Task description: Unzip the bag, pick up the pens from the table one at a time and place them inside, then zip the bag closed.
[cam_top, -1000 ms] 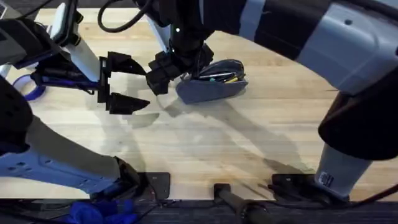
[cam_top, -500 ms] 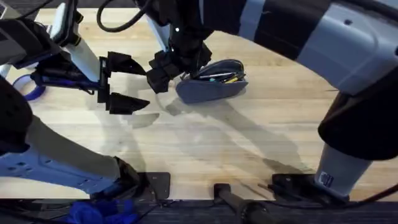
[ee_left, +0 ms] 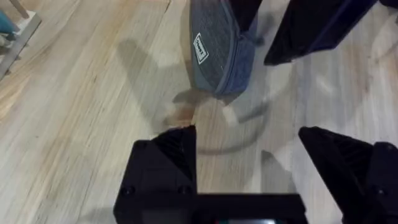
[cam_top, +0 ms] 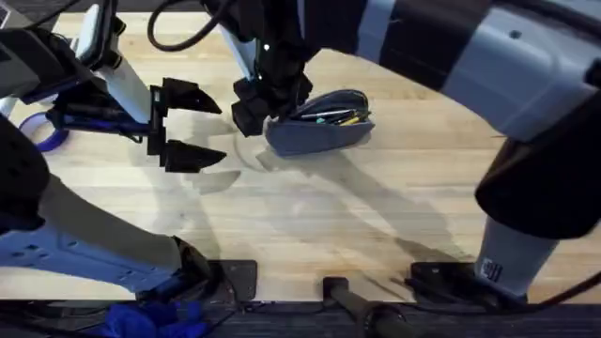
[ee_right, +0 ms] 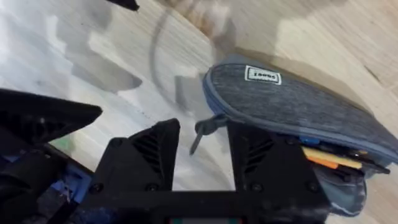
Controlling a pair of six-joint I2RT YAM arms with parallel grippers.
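Overhead: bag [cam_top: 319,131] on table [cam_top: 310,216], unzipped, pens [cam_top: 329,116] poking out inside; right gripper [cam_top: 258,103] at its left end, left gripper [cam_top: 183,127] spread wide, well apart, empty. Left wrist: bag's end ahead beyond open fingers [ee_left: 165,155]. Right wrist: pull tab [ee_right: 202,130] between right fingers [ee_right: 146,155], gap narrow, not clamped. Best to pinch tab squarely, drag along zipper line, steady the far end.

Robotics lab/workbench: butcher-block table [cam_top: 310,216], two arms clamped at edge, loose cables, tape roll [cam_top: 38,131].
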